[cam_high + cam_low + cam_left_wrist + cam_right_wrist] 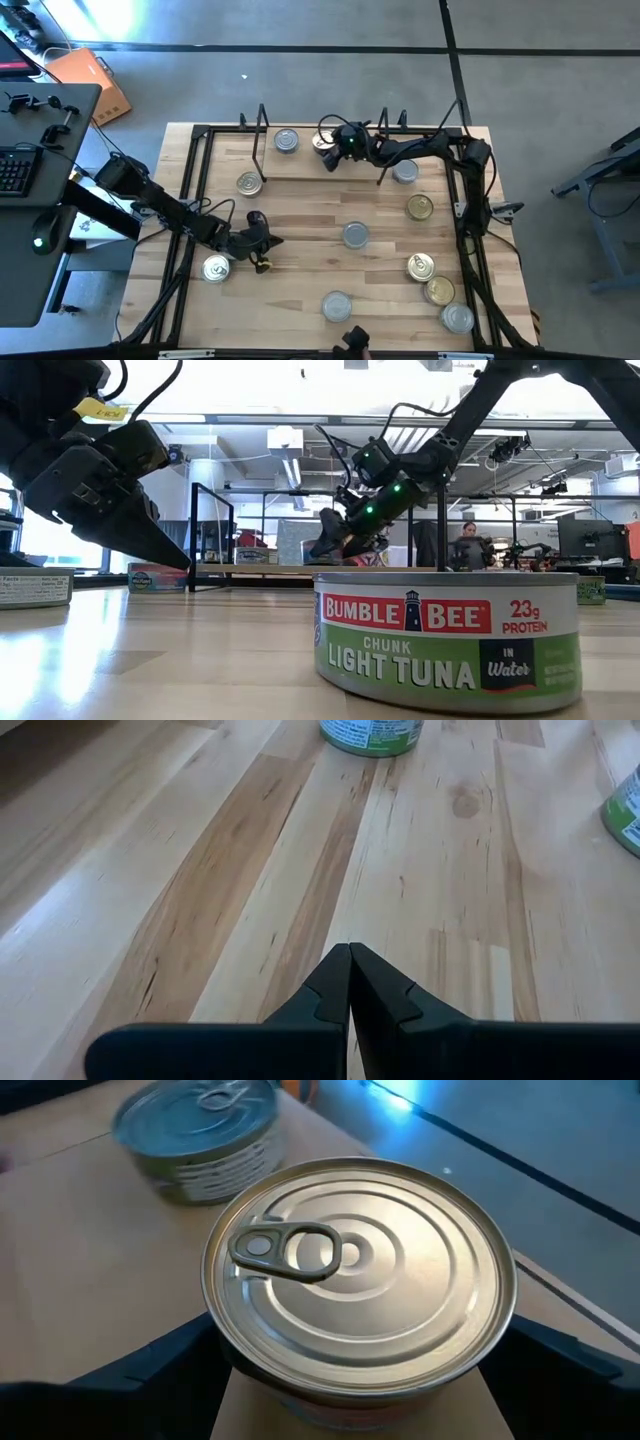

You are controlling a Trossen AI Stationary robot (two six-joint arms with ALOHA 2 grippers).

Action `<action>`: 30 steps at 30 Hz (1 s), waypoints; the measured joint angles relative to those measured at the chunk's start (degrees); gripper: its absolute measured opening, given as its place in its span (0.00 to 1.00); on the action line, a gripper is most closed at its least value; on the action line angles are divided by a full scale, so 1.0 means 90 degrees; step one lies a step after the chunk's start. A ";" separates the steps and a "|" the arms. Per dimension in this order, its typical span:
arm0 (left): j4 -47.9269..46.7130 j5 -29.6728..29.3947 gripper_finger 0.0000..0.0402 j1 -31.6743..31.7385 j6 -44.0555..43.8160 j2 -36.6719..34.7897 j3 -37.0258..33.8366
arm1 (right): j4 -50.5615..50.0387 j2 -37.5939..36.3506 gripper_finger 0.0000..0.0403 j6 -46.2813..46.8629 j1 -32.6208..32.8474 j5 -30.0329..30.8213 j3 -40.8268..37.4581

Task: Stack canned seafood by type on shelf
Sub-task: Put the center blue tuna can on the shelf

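Note:
My right gripper (328, 142) is over the shelf (320, 168) at the far side and open around a gold tin with a ring pull (355, 1275). Next to it on the shelf board stands a silver-grey tin (287, 140) (195, 1135). My left gripper (274, 241) (350, 952) hangs shut just above the table at the near left and touches nothing. Several other tins stand on their bases about the table, among them a gold tin (249, 183), a silver tin (355, 235) and a light tuna tin (445, 640). My right gripper has the gold tin between its two fingers, one on each opposite side of the round wall (225, 1370). The fingers (560, 1365) come slanting down from the table's right. The tin sits upright, ring pull up. Whether its base rests on the shelf board, I cannot tell.
Thin black uprights (262, 130) (383, 135) stand around the shelf close to my right arm. More tins sit at the right: silver (404, 172), gold (420, 207) (420, 266) (438, 290), silver (457, 317). One tin (216, 268) lies beside my left arm.

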 joint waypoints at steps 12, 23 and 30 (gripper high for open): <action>0.0000 0.0002 0.00 0.0000 0.0032 0.0000 0.0000 | -0.0185 0.0004 0.98 -0.0187 -0.0039 -0.0628 0.0002; 0.0000 0.0000 0.00 0.0000 0.0032 0.0000 0.0000 | -0.0173 -0.0027 0.98 -0.0243 -0.0039 -0.0557 -0.0001; -0.0012 0.0000 0.00 0.0000 0.0032 0.0000 0.0002 | -0.0181 -0.0129 0.96 -0.0382 -0.0039 -0.0584 -0.0007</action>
